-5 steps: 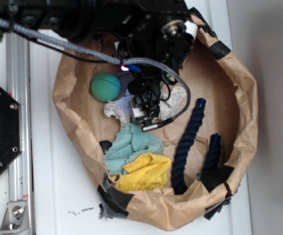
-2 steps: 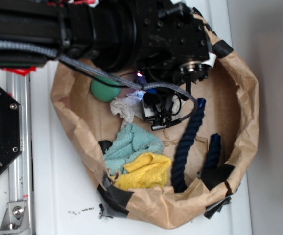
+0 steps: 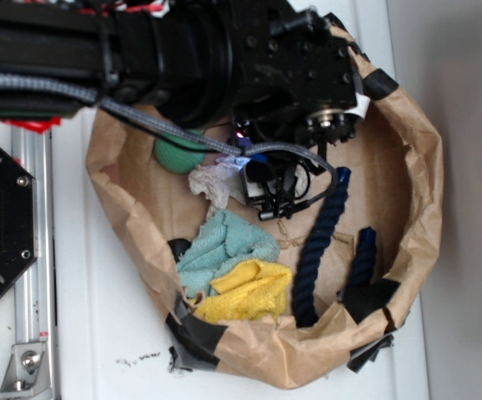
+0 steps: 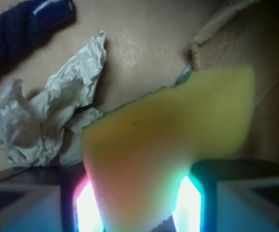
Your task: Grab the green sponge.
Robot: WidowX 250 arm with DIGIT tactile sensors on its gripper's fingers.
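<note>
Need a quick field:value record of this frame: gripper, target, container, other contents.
gripper: gripper shut on the green sponge, one finger on each side of it
target: green sponge, yellow foam face toward the wrist camera, thin green layer at its far edge; hidden by the arm in the exterior view
container: brown paper bag, rolled open, with black tape patches
other contents: green ball, crumpled white paper, teal cloth, yellow cloth, navy rope
surface: white table
</note>
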